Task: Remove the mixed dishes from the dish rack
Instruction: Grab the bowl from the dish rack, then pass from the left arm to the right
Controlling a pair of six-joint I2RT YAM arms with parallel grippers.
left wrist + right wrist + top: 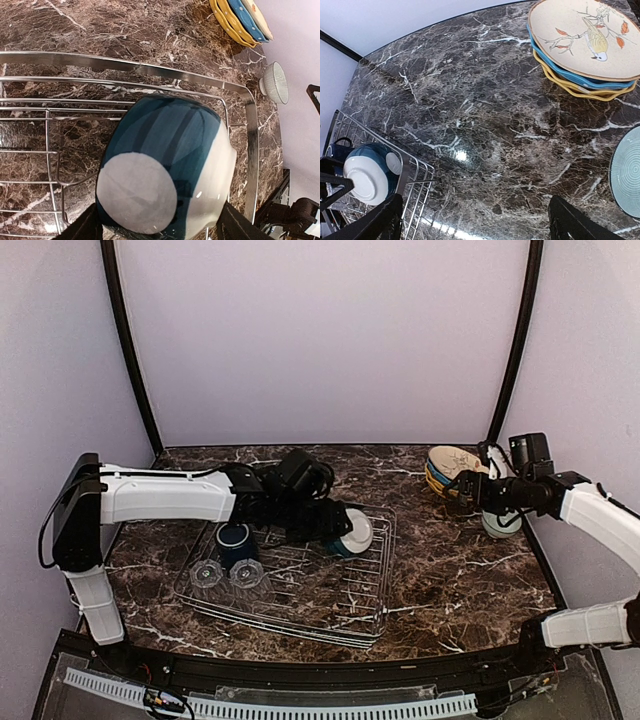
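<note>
Now: L gripper (160,222) clamps teal-and-white ceramic bowl (165,170)

Bowl sits upturned at right end of low silver wire dish rack (252,150), fingers (85,227) vs. both its sides. Dark blue mug (235,538) & two clear glasses (207,573) at rack's left end. R gripper (475,205) spread wide over dark marble table (495,125), stacked plates (580,45) nearby

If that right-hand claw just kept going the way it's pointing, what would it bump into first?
Most likely the bare marble tabletop, between the dish rack and the stack of plates. The right gripper is open and nothing stands in that line, though depth is hard to judge.
</note>
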